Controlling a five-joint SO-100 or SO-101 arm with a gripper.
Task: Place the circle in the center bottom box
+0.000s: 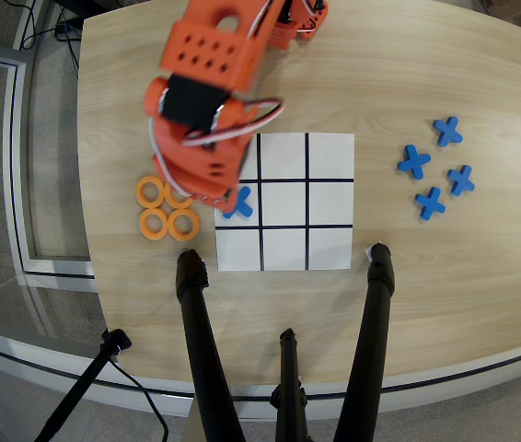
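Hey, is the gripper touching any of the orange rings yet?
Cannot tell. In the overhead view the arm covers the gripper's tips and part of the top right orange ring, hiding any contact or gap.

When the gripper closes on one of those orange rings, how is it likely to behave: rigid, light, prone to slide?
The orange rings look like thin, flat plastic, so probably stiff and light. Lying flat on the smooth wooden table, one seems unlikely to roll or tip, but may skid if nudged. Packed tightly, neighbours could shift too.
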